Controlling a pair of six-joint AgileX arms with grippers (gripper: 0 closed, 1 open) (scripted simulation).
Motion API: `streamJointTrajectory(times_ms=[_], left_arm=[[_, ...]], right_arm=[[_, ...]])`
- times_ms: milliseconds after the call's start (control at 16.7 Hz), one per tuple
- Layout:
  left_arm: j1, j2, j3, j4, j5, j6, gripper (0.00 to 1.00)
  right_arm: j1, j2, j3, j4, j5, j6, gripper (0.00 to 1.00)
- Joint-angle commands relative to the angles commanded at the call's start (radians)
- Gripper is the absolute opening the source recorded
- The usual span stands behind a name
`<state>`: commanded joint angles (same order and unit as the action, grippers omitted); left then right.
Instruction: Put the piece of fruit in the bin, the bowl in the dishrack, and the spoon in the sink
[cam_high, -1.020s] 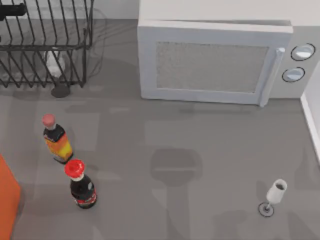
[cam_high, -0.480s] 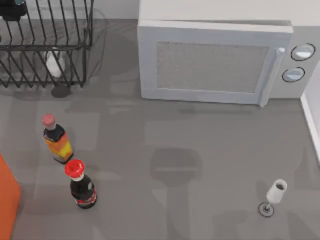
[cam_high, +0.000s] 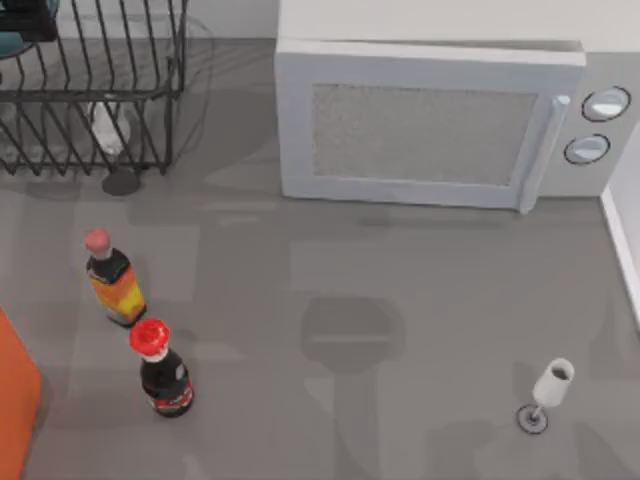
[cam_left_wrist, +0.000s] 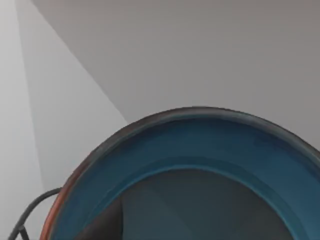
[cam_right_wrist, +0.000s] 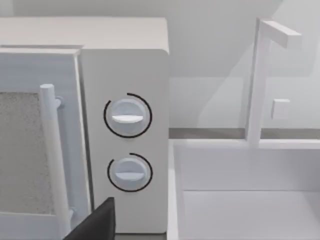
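My left hand (cam_high: 25, 15) was at the far left corner over the dishrack (cam_high: 100, 95), and its wrist camera looked close into the teal-blue bowl (cam_left_wrist: 200, 145) with its reddish-brown rim, though I could not tell whether my fingers were clenched on it or released. On the grey desk (cam_high: 400, 300) the orange bin (cam_high: 15, 400) sat at the near left edge, with two bottles (cam_high: 115, 285) just right of it and a wine glass (cam_high: 548, 392) near right. My right wrist camera faced the microwave (cam_right_wrist: 125, 140) and the white sink (cam_right_wrist: 245, 200) beside it.
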<state>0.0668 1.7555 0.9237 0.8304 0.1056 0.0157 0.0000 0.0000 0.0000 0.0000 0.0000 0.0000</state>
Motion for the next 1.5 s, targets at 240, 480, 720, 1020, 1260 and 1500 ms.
streamJointTrajectory(times_ms=[240,480,720,1020,1260,1500], left_arm=[[-0.001,-0.027,-0.019,-0.017,-0.002,0.003,1.00],[-0.008,-0.188,-0.118,-0.108,-0.014,0.009,1.00],[-0.018,-0.493,-0.269,-0.243,-0.033,0.005,1.00],[-0.034,-1.000,-0.495,-0.444,-0.060,-0.015,1.00],[-0.048,-1.387,-0.686,-0.615,-0.080,-0.023,1.00],[-0.061,-1.655,-0.848,-0.762,-0.098,-0.020,1.00]], right_arm=[[0.000,0.000,0.000,0.000,0.000,0.000,1.00],[0.000,0.000,0.000,0.000,0.000,0.000,1.00],[0.000,0.000,0.000,0.000,0.000,0.000,1.00],[0.000,0.000,0.000,0.000,0.000,0.000,1.00],[0.000,0.000,0.000,0.000,0.000,0.000,1.00],[0.000,0.000,0.000,0.000,0.000,0.000,1.00]])
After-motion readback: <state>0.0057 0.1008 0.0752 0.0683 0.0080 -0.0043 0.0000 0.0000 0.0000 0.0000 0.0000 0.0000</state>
